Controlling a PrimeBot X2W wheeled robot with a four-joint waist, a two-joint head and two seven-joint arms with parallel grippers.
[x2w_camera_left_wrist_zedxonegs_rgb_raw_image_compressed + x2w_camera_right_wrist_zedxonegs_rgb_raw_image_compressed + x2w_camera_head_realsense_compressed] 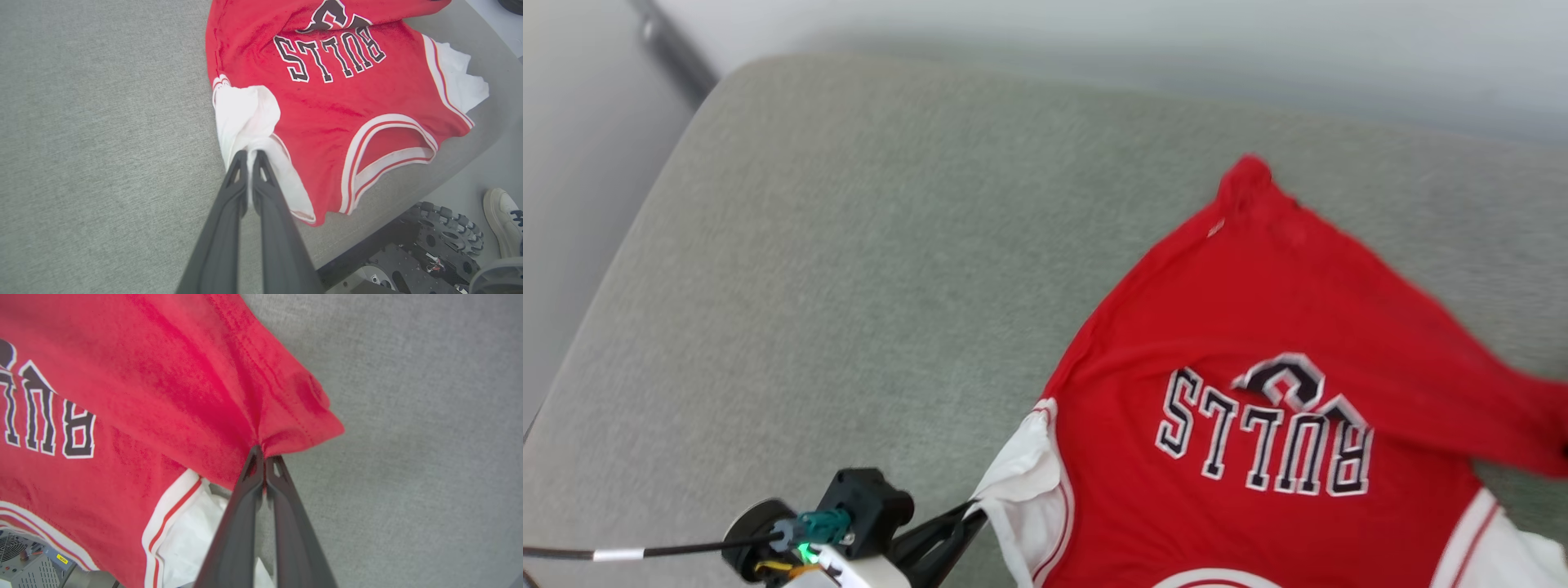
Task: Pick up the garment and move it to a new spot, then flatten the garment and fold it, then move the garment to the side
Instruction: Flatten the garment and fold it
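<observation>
Left fingers pinch shut on the white sleeve. Right fingers clamp what looks like a red hem corner, likely to stretch the garment flat. It lies print-up and creased on the grey cushion.

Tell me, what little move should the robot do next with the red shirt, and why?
Probably shift the hem corner with the right pincer and let it go, while the left keeps its hold: the left pincer is shut on the white sleeve, the right pincer on the red hem, and the shirt lies rumpled on the grey cushion.
</observation>
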